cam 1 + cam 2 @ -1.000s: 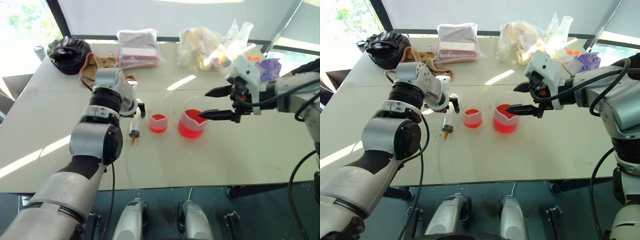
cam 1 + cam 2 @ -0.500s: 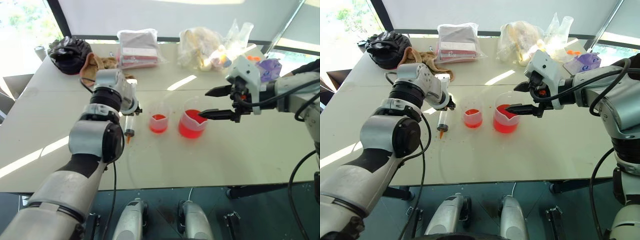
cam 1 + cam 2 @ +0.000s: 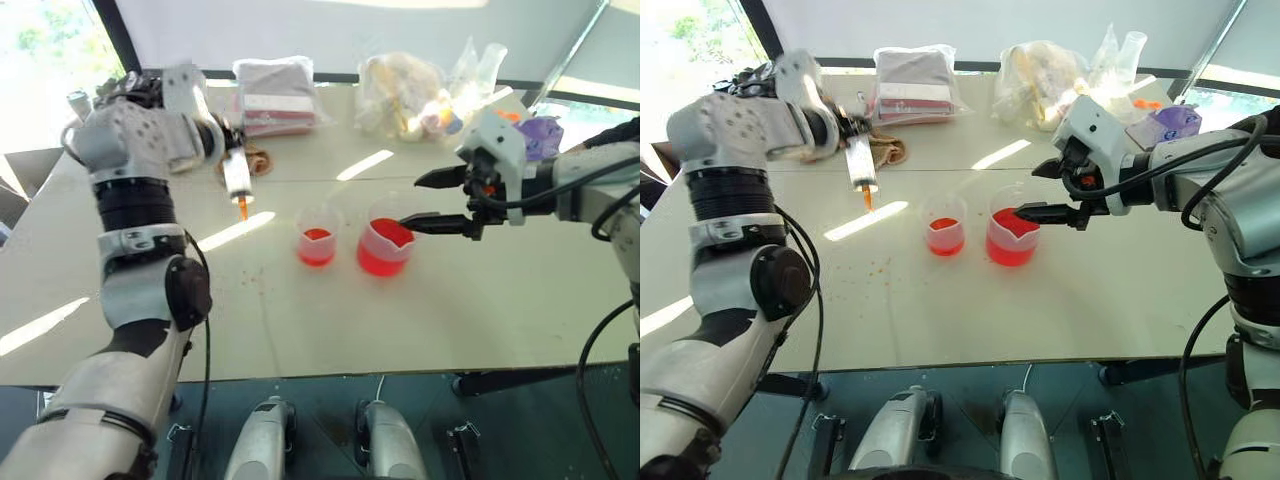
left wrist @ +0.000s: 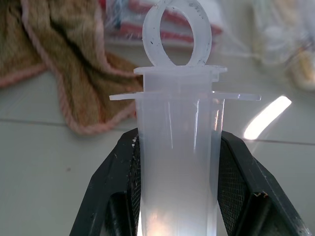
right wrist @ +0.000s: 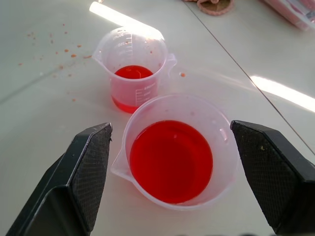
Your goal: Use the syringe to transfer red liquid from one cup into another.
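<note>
The left gripper is clamping the syringe above the worktop, left of both cups, while the right gripper is hanging spread over the larger cup, risking knocking it.

Pale table, sunlight streaks; window behind; dark floor below.

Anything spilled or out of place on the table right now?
Yes. Small orange-red droplets speckle the table left of the smaller cup, which looks like spilled red liquid. Both cups stand upright, the larger cup with its liquid inside. The syringe hangs tip down in the left gripper.
</note>
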